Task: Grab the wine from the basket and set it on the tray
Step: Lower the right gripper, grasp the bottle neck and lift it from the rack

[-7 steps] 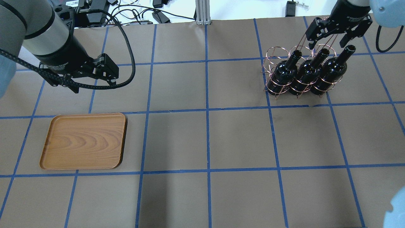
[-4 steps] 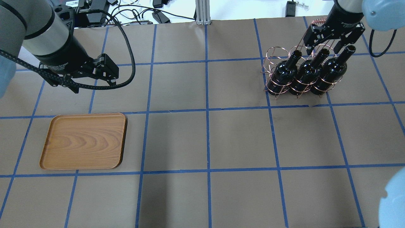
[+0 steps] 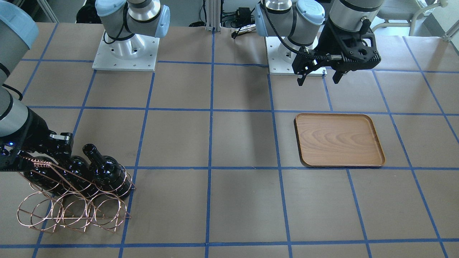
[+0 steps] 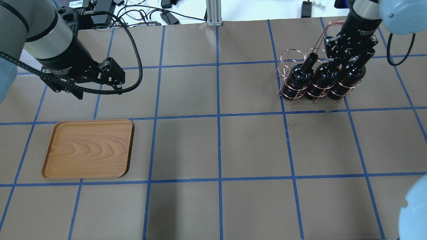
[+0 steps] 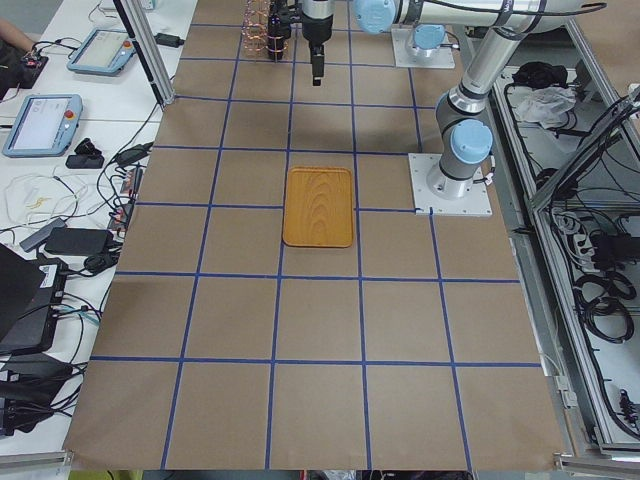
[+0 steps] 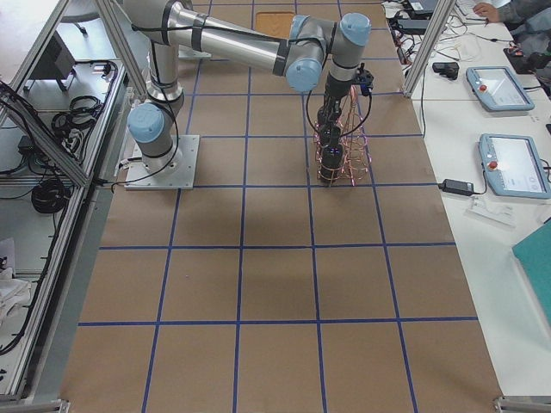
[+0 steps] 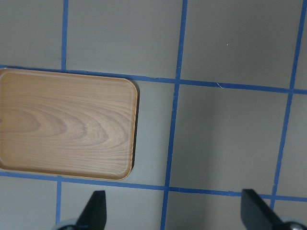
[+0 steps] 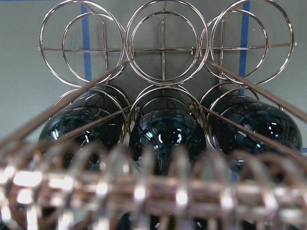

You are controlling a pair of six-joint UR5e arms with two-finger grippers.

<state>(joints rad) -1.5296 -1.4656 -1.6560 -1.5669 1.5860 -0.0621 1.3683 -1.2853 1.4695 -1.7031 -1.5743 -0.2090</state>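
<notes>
Three black wine bottles (image 4: 298, 78) lean in the copper wire basket (image 4: 289, 60) at the far right; they also show in the front view (image 3: 104, 170) and the right wrist view (image 8: 165, 134). My right gripper (image 4: 347, 55) is low over the bottle necks, closing on the basket's coil handle, and hides the middle bottle's neck. The basket's coil handle (image 4: 335, 22) sits between its fingers. The wooden tray (image 4: 88, 148) lies empty at the near left. My left gripper (image 4: 90, 81) hangs open and empty beyond the tray (image 7: 67, 124).
The basket's back row of rings (image 8: 163, 48) holds nothing. Cables and power bricks (image 4: 133, 13) and a metal post (image 4: 211, 13) line the far edge. The arm bases (image 3: 125, 50) stand on the robot's side. Blue tape squares mark the brown table.
My right gripper has come down and towards the bottles, from above the handle to around it, and is closing. The left arm, the tray and the bottles have not moved.
</notes>
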